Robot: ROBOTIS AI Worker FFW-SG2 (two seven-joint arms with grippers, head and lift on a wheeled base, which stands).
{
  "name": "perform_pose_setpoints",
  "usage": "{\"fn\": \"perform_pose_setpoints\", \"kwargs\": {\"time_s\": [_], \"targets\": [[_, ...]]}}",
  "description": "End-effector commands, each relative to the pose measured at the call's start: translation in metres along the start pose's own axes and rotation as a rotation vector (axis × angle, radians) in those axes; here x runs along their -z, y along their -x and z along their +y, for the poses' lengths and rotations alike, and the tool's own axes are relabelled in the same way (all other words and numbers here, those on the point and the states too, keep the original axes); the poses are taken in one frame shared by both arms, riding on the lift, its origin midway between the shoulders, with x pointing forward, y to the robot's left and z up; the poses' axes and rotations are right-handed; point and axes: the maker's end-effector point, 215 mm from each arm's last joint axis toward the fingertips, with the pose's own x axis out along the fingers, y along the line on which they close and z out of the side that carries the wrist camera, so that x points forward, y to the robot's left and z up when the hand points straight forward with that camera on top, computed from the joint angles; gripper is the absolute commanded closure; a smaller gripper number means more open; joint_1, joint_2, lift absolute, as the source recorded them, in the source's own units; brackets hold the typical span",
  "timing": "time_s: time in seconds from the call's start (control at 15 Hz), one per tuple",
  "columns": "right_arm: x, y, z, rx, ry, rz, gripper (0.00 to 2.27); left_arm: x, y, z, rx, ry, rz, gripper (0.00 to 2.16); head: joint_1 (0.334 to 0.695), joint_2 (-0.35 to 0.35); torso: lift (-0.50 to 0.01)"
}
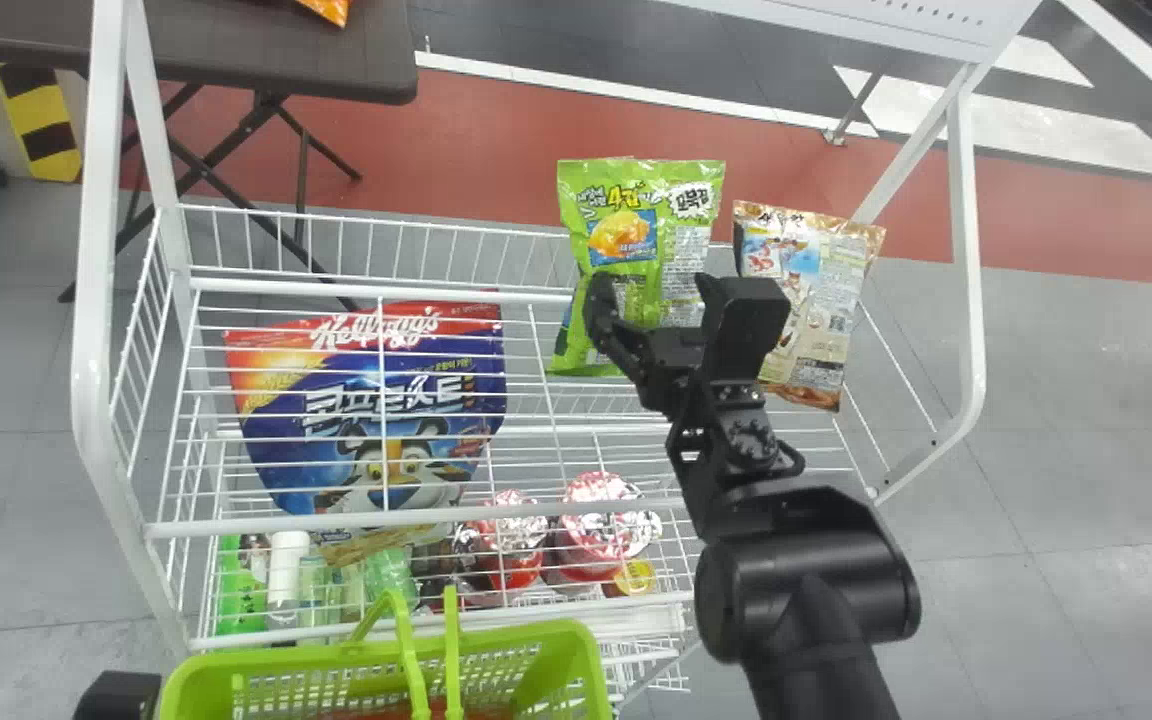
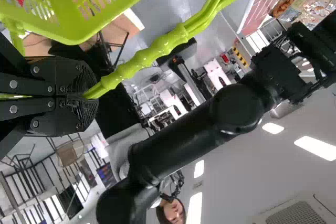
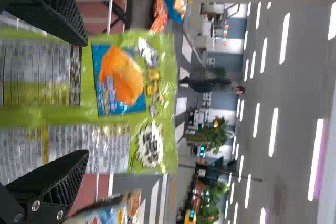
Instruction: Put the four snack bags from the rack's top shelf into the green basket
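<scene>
Right end effector (image 1: pixel 652 290) spread at green bag (image 1: pixel 676 215), left end effector (image 2: pixel 86 96) grasping basket handle (image 2: pixel 157 49)

Lime-green basket (image 1: pixel 496 645), green snack bag (image 1: pixel 671 225) with blue-and-orange panel, yellow-and-black striped post (image 1: pixel 36 120)

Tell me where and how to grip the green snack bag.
Probably by its two side edges, near mid-height, straight in from the robot's side: the green snack bag stands upright with a broad face toward the right gripper, whose open fingers span most of its width.
</scene>
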Motion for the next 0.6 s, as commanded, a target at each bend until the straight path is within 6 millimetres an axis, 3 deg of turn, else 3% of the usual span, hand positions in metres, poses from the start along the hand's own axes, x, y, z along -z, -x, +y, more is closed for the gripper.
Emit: {"fn": "perform_pose_setpoints", "kwargs": {"time_s": [0.0, 0.07, 0.13, 0.27, 0.53], "targets": [[0.023, -0.017, -0.007, -0.047, -0.035, 0.092, 0.36, -0.002, 0.0, 0.001, 0.001, -0.002, 0.005, 1.73, 0.695, -0.35, 0.0], [0.038, -0.016, -0.006, -0.073, -0.037, 0.149, 1.1, -0.002, -0.001, 0.0, 0.003, -0.001, 0.005, 1.73, 0.695, -0.35, 0.0], [0.042, -0.012, -0.002, -0.08, -0.029, 0.159, 2.05, -0.002, -0.001, 0.001, 0.0, 0.0, 0.007, 1.73, 0.695, -0.35, 0.0], [0.038, -0.004, 0.008, -0.101, -0.023, 0.144, 2.19, -0.001, -0.001, 0.001, 0.002, 0.004, 0.009, 1.73, 0.695, -0.35, 0.0], [0.012, 0.017, 0.012, -0.104, -0.015, 0.066, 2.19, -0.001, -0.001, 0.0, 0.003, 0.005, 0.007, 1.73, 0.695, -0.35, 0.0]]}}
